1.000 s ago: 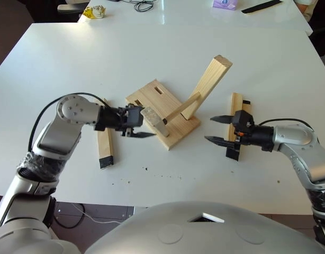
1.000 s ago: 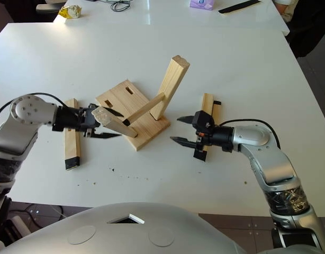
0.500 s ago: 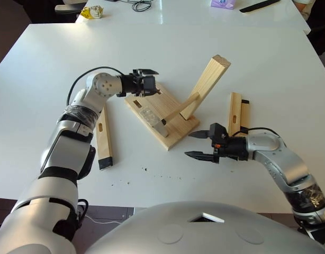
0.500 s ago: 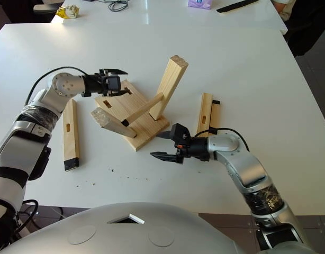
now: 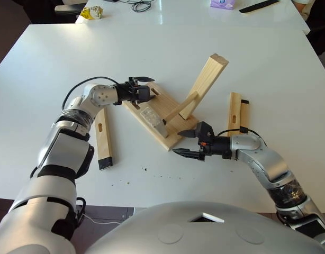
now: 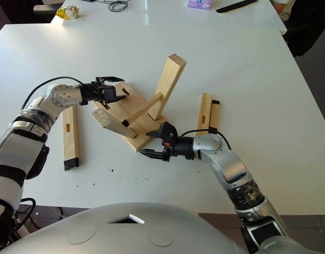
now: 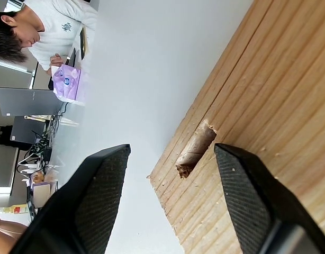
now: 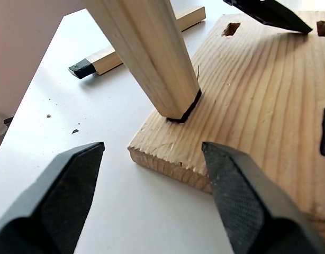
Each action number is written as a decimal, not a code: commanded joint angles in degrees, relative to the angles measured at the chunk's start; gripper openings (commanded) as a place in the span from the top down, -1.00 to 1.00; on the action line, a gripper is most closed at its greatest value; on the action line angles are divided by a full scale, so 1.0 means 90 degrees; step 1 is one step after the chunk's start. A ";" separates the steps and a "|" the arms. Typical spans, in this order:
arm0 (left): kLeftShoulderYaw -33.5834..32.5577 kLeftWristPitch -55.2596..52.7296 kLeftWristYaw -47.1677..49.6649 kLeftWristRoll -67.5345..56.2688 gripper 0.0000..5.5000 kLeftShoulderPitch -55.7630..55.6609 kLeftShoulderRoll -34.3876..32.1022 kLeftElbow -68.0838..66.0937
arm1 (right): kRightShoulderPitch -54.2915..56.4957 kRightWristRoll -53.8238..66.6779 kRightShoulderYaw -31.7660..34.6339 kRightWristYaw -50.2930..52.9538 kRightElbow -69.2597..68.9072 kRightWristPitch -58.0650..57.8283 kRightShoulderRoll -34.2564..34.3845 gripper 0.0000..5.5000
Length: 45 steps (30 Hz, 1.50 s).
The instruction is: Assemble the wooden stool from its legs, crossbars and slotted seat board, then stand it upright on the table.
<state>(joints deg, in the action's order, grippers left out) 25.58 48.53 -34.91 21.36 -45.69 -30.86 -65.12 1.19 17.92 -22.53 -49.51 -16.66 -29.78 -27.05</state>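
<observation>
The slotted seat board [image 5: 168, 124] lies flat on the white table. A tall leg [image 5: 206, 84] stands tilted in it, a crossbar [image 5: 182, 108] leans from that leg, and a second leg [image 5: 151, 117] stands up in the board. My left gripper [image 5: 145, 88] is open at the board's far left corner, its fingers [image 7: 99, 196] either side of an empty slot [image 7: 195, 151]. My right gripper [image 5: 184, 143] is open at the board's near corner, just in front of the edge [image 8: 168, 164] below the leg's foot [image 8: 178, 103].
A loose slotted leg [image 5: 103, 136] lies left of the board, under my left forearm. Two more loose pieces [image 5: 235, 112] lie side by side to the right, behind my right arm. Small objects [image 5: 93, 11] sit at the table's far edge.
My left gripper left the second leg and swung to the board's far left corner. My right gripper moved left from the loose pieces to the board's near corner.
</observation>
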 commanded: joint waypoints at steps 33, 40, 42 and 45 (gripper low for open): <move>-0.0425 -0.1700 -0.2449 -0.1564 -0.08 0.1989 -0.0717 0.2502 | 0.1552 -0.1714 0.0916 0.1559 0.2845 0.1470 -0.0004 -0.25; -0.0640 -0.3097 -0.2804 -0.2303 -0.08 0.2489 -0.0746 0.3956 | 0.1501 -0.1449 0.1494 0.1655 0.2524 0.1416 0.0037 -0.25; -0.0748 -0.3667 -0.2929 -0.2527 -0.08 0.2549 -0.0785 0.4401 | 0.1236 -0.1154 0.1694 0.1428 0.1930 0.1132 -0.0095 -0.25; -0.0827 -0.4321 -0.3209 -0.2734 -0.08 0.2694 -0.0961 0.5001 | 0.0676 -0.0606 0.2012 0.0965 0.0733 0.0567 -0.0517 -0.25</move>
<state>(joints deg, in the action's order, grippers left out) 17.60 13.54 -60.96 -3.45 -23.51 -37.93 -22.99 10.73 9.34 -6.63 -38.25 -3.26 -21.03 -28.46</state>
